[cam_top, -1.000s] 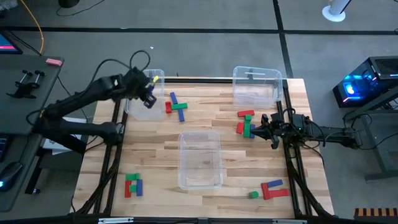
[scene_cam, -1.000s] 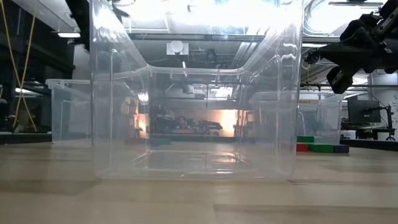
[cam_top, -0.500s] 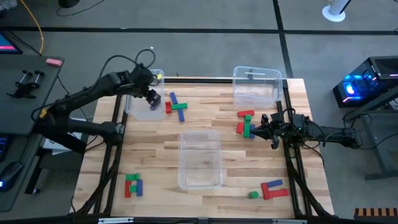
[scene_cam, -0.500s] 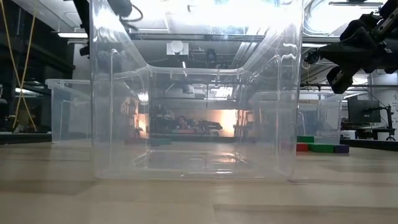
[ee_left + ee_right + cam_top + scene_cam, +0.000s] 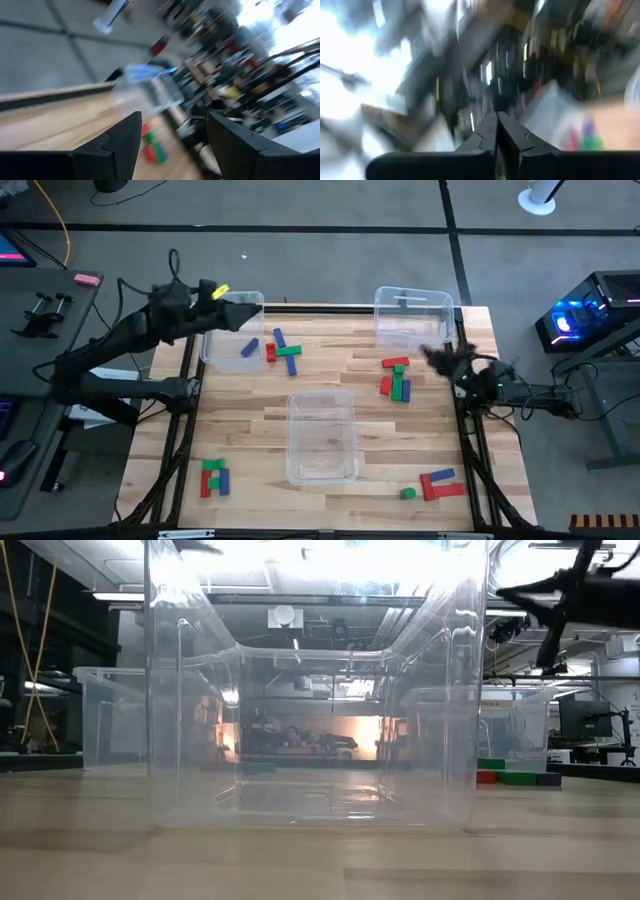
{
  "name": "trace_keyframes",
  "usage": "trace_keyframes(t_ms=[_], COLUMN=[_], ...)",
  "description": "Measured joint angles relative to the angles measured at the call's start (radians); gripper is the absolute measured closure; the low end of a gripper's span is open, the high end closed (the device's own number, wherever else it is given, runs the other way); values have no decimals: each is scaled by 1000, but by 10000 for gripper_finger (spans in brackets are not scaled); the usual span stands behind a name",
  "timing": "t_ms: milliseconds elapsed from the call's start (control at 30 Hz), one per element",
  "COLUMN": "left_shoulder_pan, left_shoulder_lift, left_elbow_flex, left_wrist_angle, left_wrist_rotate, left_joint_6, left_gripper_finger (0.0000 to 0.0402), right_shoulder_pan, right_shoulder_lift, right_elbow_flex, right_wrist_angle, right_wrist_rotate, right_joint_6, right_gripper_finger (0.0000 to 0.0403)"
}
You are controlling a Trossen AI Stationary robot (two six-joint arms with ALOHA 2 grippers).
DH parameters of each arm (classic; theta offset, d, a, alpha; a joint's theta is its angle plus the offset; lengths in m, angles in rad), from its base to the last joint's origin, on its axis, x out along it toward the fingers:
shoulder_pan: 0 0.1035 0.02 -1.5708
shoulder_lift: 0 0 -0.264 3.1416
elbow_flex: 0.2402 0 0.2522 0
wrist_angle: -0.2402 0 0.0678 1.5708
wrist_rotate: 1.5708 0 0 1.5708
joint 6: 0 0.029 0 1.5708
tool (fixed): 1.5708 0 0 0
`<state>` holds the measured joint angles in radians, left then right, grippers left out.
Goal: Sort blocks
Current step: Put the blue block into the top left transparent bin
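My left end effector (image 5: 232,313) hangs over the far-left clear bin (image 5: 257,302), at its outer rim, with the fingers (image 5: 112,145) spread apart and nothing between them. A single blue block (image 5: 248,349) lies on the floor of that bin. My right end effector (image 5: 437,358) sits above the table's (image 5: 240,420) right edge, close to the far-right bin (image 5: 411,304), its fingers (image 5: 489,132) pressed together and empty.

The rest of the blocks are scattered over the table in four groups. Just beside the left bin, two blue bars lie on opposite sides of a green bar (image 5: 290,352) with a red block (image 5: 270,353) touching them. Between the centre and my right end effector lies a cluster of red, green and blue pieces (image 5: 398,385), a red bar (image 5: 396,363) at its far side. Near the front-left corner sits another small red, green and blue group (image 5: 214,477). Near the front-right corner, a red bar (image 5: 442,489) and a blue bar (image 5: 438,476) lie together, with a green cube (image 5: 408,494) just beside them.

A third clear bin (image 5: 321,436) stands in the middle of the table towards the front; it looks empty, though glare on its walls in the low view makes that hard to confirm.
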<state>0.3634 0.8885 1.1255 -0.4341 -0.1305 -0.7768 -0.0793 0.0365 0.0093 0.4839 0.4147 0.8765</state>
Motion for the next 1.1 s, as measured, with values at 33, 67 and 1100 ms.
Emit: trace_keyframes(t_ms=[33,67,1100], left_shoulder_pan=[-21,-43,-96], left_shoulder_lift=[-1,1,-88], left_elbow_flex=[0,0,0], left_wrist_angle=[35,67,-83], left_wrist_rotate=[-27,-55,155], left_joint_6=[1,4,452], left_gripper_finger=[190,190,190], right_shoulder_pan=[-6,-13,674], right_shoulder_lift=[9,24,1130], right_elbow_flex=[1,12,749], right_wrist_angle=[97,185,-1373], right_wrist_rotate=[27,27,-937], right_joint_6=[-60,-127,266], right_gripper_finger=[402,402,190])
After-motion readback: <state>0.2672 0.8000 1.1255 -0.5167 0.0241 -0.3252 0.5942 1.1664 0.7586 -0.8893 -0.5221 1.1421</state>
